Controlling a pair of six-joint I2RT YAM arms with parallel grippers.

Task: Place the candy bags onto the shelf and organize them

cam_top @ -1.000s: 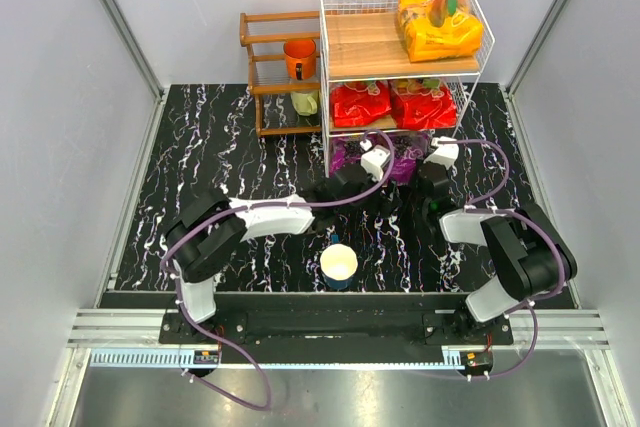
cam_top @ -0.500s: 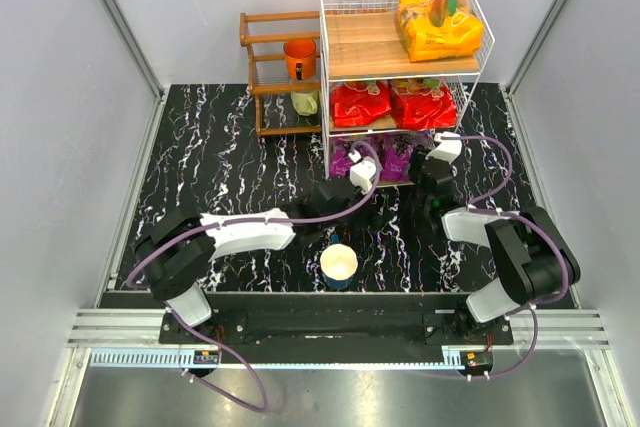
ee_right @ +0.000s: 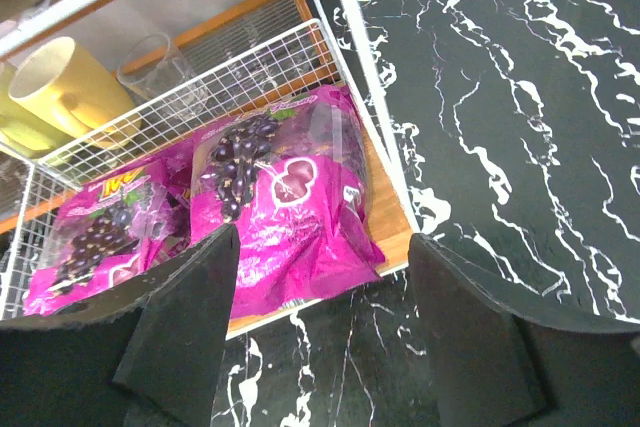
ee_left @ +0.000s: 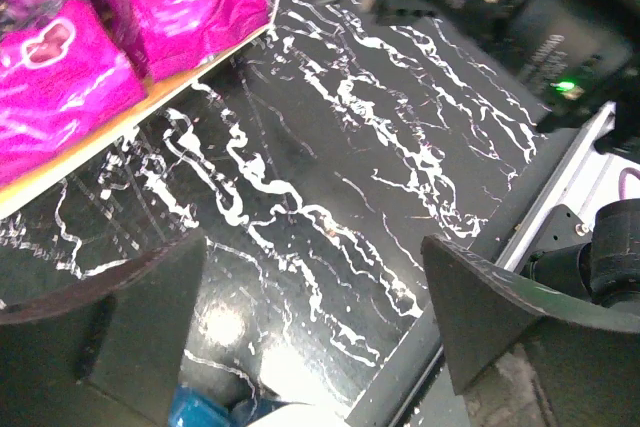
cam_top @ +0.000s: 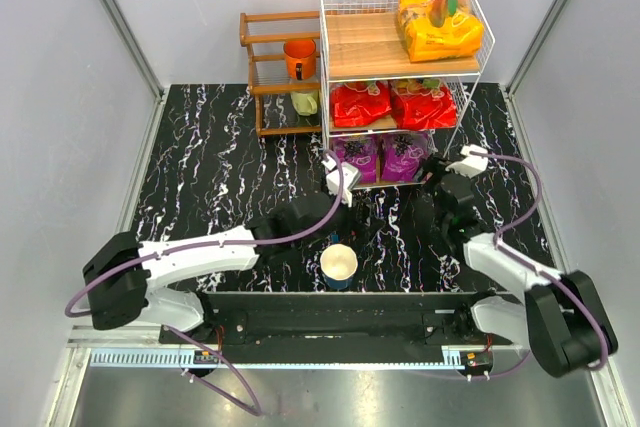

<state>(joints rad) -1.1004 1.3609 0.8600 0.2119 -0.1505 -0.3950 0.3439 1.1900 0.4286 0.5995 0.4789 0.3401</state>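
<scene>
Black, white-veined table (cam_top: 220, 157) across the middle of the top view.

At upper centre-right, the shelf (cam_top: 360, 45): white wire, three wooden tiers. Just left of it, a brown rack (cam_top: 270, 72) with an orange cup (cam_top: 300, 57) on it.

Left arm (cam_top: 200, 247) stretched from the lower left toward the centre. Right arm (cam_top: 500, 252) reaching from the lower right up toward the shelf's foot.

All five bags on the shelf, lying flat:
- Yellow bag (cam_top: 437, 24) at the right end of the top tier, long axis about left to right in the frame, lettering toward the top edge.
- Red bags (cam_top: 361, 104) (cam_top: 423, 104) side by side on the middle tier, far parts hidden under the top board, so axis unclear.
- Purple bags (cam_top: 356, 157) (cam_top: 403, 156) side by side on the bottom tier.

In the right wrist view, one purple bag at centre, long axis running from the board's front edge back to the wire, grape picture toward the upper left. The other at lower left, partly behind a finger, axis unclear.

Left claw (ee_left: 315, 287) spread wide in its wrist view, with table and part of a cup between the fingers. Right claw (ee_right: 325, 317) also parted wide and gripping nothing, facing the bottom tier from just in front.

Blue cup (cam_top: 339, 265), white inside, upright at lower centre, between the arms.
</scene>
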